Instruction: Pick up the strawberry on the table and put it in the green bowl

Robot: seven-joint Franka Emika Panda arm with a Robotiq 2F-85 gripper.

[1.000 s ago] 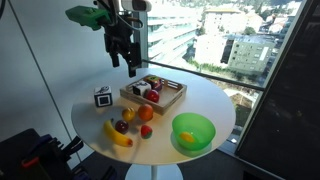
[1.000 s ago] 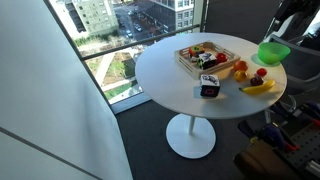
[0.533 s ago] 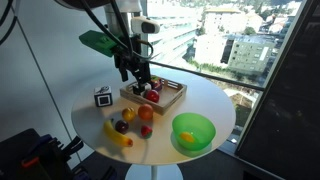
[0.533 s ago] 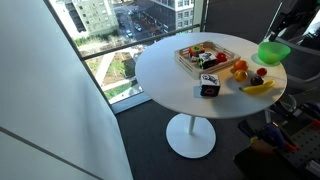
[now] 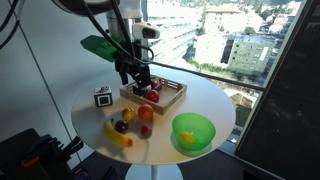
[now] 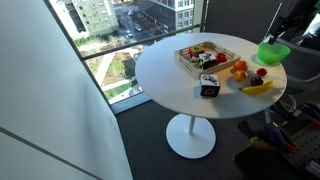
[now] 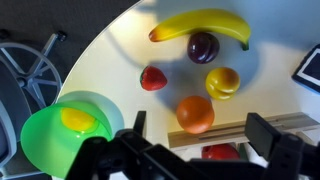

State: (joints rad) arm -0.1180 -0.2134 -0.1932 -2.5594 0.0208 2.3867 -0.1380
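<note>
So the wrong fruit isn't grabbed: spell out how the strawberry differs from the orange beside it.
The strawberry is bright red; the orange is orange. The strawberry is clearly smaller than the orange. In the wrist view the strawberry lies nearer the green bowl, the orange nearer the wooden tray. Both rest on the white table, ungrasped.

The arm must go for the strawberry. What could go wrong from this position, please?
1. The small red strawberry lies close to the round orange fruit and the dark purple fruit; the open gripper might knock or grab one of them instead.
2. The gripper hangs near the shallow wooden tray; coming down, it could clip the rim.
</note>
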